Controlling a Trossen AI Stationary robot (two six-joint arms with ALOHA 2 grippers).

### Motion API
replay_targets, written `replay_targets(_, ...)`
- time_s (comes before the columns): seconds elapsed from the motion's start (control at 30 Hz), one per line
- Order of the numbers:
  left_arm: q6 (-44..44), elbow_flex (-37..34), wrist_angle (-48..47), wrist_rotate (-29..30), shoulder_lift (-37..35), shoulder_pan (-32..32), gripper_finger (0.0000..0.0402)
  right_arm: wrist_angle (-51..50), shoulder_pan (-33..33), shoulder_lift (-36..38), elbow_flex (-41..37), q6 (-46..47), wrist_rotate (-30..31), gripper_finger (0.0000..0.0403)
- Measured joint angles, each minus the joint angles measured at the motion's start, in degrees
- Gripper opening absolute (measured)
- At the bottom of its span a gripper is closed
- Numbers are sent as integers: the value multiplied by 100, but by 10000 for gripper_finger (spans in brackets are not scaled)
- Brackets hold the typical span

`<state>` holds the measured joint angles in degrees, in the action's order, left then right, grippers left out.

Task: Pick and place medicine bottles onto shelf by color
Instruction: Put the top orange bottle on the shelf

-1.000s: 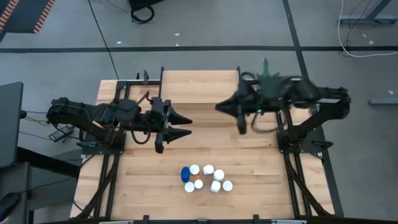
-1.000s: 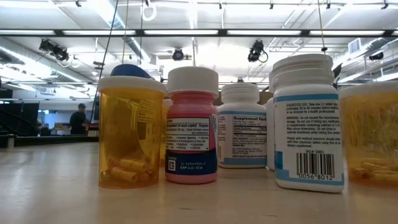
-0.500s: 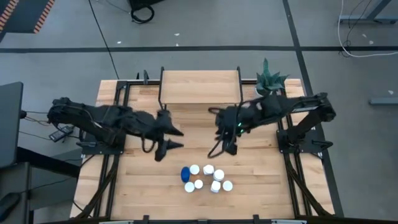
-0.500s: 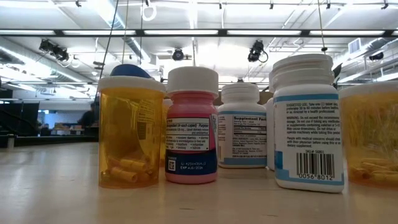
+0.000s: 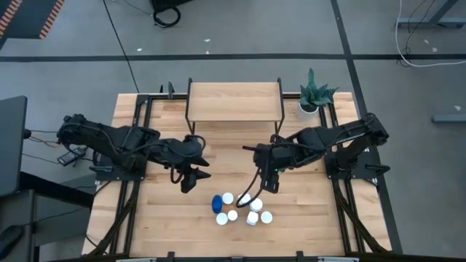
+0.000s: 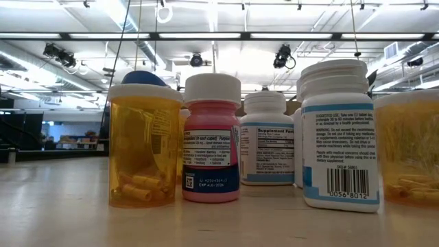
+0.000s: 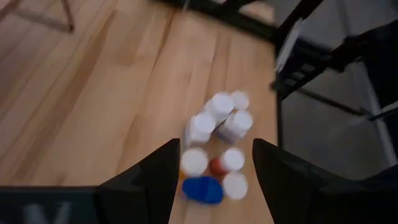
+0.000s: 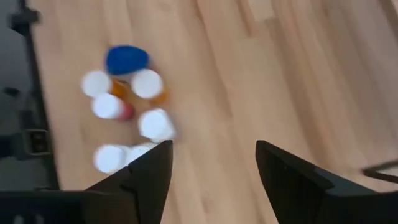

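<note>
Bottles [image 5: 239, 207] stand huddled together near the front edge of the counter [image 5: 160, 218], most with white caps and one blue-capped bottle [image 5: 217, 204] on the left flank of the huddle. The shelf [image 5: 234, 102] sits at the far edge, bare and well apart from them. Both arms hang just behind the huddle: the left gripper [image 5: 195, 172] to its left, the right gripper [image 5: 263, 178] nearer, its jaws spread wide in its wrist view; the left jaws are spread too.

No bottle is held yet, so the step in hand looks like a first pick. Since the bottles touch or nearly touch, an outer one seems the safest target, such as the blue-capped bottle or a white-capped one on the right flank. Coming straight down over one cap, jaws straddling only it, should avoid toppling neighbours.
</note>
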<state>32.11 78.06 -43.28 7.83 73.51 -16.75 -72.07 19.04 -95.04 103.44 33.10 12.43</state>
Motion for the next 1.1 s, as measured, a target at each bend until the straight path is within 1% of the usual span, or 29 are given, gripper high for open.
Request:
replay_targets(0.13,152,-9,-237,1,84,0,200,330,161,0,0,194,13,239)
replay_targets(0.33,222,-2,-6,3,75,-58,192,371,248,0,0,576,236,239)
replay_targets(0.5,224,-2,11,3,94,-221,195,423,296,0,0,907,300,239)
replay_targets(0.6,362,3,45,0,258,-318,203,368,397,0,0,1042,427,239)
replay_targets(0.77,1042,0,-46,-70,623,-378,228,273,651,0,0,1516,843,239)
replay_targets(0.93,1930,0,-35,-636,1013,-376,252,149,913,0,0,2052,1214,239)
replay_targets(1.0,2278,0,-100,-785,1169,-394,260,142,998,0,0,2139,1307,239)
replay_targets(1.1,2799,0,-212,-830,1407,-415,267,144,1094,0,0,2256,1419,239)
